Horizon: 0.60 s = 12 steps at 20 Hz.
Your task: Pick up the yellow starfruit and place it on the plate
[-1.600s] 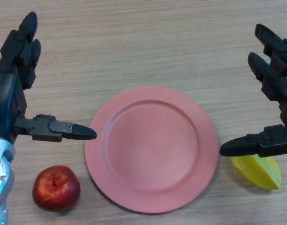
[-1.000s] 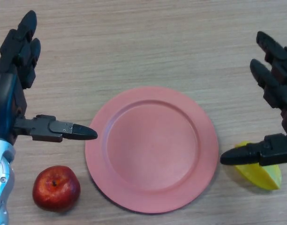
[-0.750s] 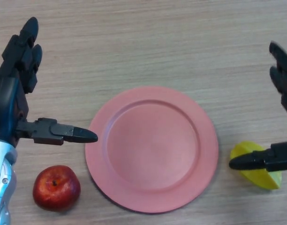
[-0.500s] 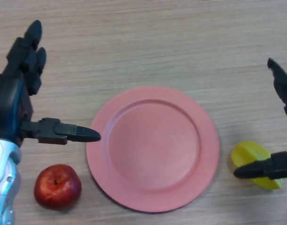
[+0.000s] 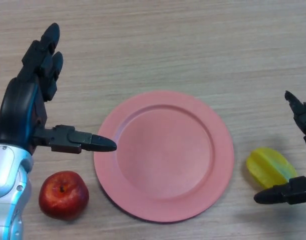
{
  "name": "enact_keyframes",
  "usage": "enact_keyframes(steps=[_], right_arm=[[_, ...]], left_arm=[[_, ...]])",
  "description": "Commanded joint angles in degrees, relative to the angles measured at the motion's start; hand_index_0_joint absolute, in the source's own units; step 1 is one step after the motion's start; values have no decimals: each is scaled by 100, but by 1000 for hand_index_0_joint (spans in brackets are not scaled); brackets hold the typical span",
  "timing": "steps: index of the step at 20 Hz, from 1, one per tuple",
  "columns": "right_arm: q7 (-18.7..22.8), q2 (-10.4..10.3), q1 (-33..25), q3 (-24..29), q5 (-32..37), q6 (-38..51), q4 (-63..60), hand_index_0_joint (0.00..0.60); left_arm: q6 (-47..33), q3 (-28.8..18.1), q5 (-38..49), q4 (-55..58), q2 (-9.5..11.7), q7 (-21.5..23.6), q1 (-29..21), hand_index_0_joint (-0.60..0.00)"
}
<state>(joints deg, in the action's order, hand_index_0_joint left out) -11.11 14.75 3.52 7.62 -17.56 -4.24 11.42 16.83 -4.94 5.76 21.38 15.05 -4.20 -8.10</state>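
Observation:
The yellow starfruit (image 5: 268, 166) lies on the wooden table just right of the pink plate (image 5: 164, 154). My right hand (image 5: 299, 189) shows at the right edge, open: its thumb reaches in just below the starfruit and its fingers stand above and to the right of the fruit, so the fruit lies in the gap, untouched. My left hand (image 5: 30, 105) is open at the left of the plate, fingers pointing up, thumb tip close to the plate's left rim. The plate holds nothing.
A red apple (image 5: 63, 194) sits on the table at the lower left, below my left thumb and beside the plate's rim. The wooden table (image 5: 168, 45) stretches bare beyond the plate.
My right hand has drawn down and to the right, uncovering most of the starfruit. My left hand has shifted slightly right.

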Motion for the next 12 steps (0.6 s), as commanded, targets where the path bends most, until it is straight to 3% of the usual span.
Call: enact_keyframes(steps=[1, 8, 11, 12], right_arm=[[420, 165, -192, 216, 171, 759, 154, 0], [878, 123, -177, 7, 106, 1401, -629, 0], [889, 113, -160, -64, 179, 1467, -906, 0], [897, 111, -154, -80, 159, 1482, -947, 49]], left_arm=[[-998, -367, 93, 316, 151, 134, -111, 0], [-1082, -457, 78, 277, 185, 231, -54, 0], [-1101, -502, 82, 262, 197, 206, -15, 0], [-1120, -501, 89, 246, 189, 209, 0, 0]])
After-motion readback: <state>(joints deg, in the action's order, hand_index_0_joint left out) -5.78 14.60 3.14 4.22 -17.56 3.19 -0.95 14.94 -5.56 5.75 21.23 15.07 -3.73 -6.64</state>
